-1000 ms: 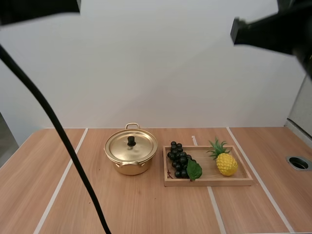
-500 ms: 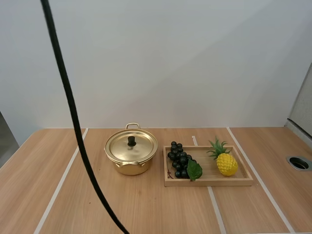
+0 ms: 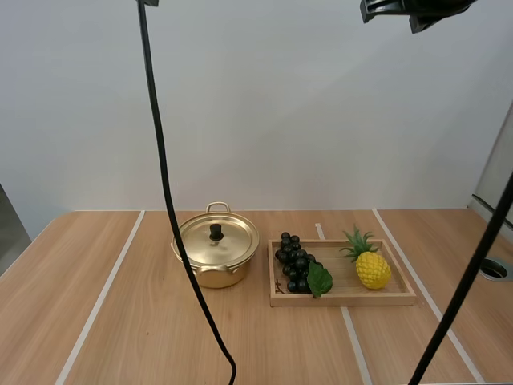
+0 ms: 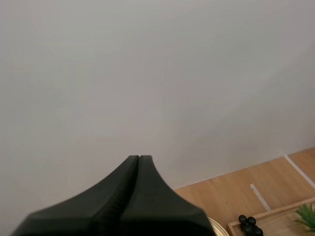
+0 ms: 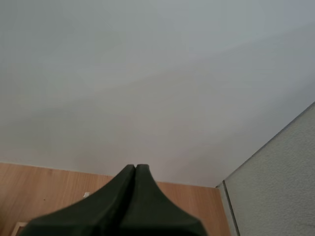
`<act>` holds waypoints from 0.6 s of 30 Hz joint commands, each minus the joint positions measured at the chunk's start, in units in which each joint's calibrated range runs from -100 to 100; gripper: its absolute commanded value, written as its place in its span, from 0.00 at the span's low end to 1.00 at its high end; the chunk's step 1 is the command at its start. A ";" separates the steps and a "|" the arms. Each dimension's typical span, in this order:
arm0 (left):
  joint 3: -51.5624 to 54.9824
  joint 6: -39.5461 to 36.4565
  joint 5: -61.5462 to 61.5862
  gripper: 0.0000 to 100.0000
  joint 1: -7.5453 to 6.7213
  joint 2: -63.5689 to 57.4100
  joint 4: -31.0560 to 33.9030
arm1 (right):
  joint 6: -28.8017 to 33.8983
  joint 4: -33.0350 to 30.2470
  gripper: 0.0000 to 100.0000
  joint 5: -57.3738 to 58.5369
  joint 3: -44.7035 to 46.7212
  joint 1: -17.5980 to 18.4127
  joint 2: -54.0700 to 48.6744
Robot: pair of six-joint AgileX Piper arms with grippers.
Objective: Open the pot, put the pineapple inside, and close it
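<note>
Pineapple at right end of tray | pot lidded, left of tray | left claw, right claw pressed together, high above tray

Matte black two-finger left gripper: fingers pressed into one wedge; thin seam down the centre; blunt squared tips; body flares wide behind the tips; matte black two-finger right gripper: same wedge, same centre seam; high view: angular black arm segment on the right arm, hard edges.
</note>
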 commanded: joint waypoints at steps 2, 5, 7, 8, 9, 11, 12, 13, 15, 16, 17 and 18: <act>2.48 6.14 0.00 0.00 0.15 2.49 -3.86 | -0.57 0.03 0.00 0.06 2.70 -0.21 4.34; 5.70 7.28 0.00 0.00 0.15 3.81 -4.79 | -0.57 0.15 0.00 0.06 5.19 -0.21 7.60; 8.08 7.28 0.00 0.00 0.15 5.01 -5.35 | -0.57 0.15 0.00 0.06 7.01 -0.21 8.93; 9.40 7.49 0.00 0.00 0.15 5.73 -6.06 | -0.45 0.15 0.00 0.06 8.14 -0.21 9.28; 10.73 7.63 0.00 0.00 0.15 6.61 -6.61 | -0.44 0.15 0.00 0.06 9.58 -0.21 9.81; 13.62 7.63 0.00 0.00 0.15 8.31 -6.73 | -0.36 0.15 0.00 0.06 12.38 -0.21 10.10; 14.84 7.63 0.00 0.00 0.15 9.11 -6.73 | -0.36 0.15 0.00 0.06 14.06 -0.21 10.10; 16.27 7.78 0.00 0.00 0.15 10.15 -6.73 | -0.36 0.15 0.00 0.06 15.69 -0.21 10.10; 18.79 7.76 0.00 0.00 0.15 12.15 -6.73 | -0.13 0.15 0.00 0.06 18.59 -0.21 10.10; 19.71 7.76 0.00 0.00 0.15 13.08 -6.73 | -0.13 0.15 0.00 0.06 19.71 -0.21 10.10; 20.92 7.76 0.00 0.00 0.15 13.88 -6.73 | -0.13 0.15 0.00 0.06 21.00 -0.21 10.10; 22.13 7.81 0.00 0.00 0.15 14.56 -6.73 | -0.13 0.15 0.00 0.06 22.19 -0.21 10.10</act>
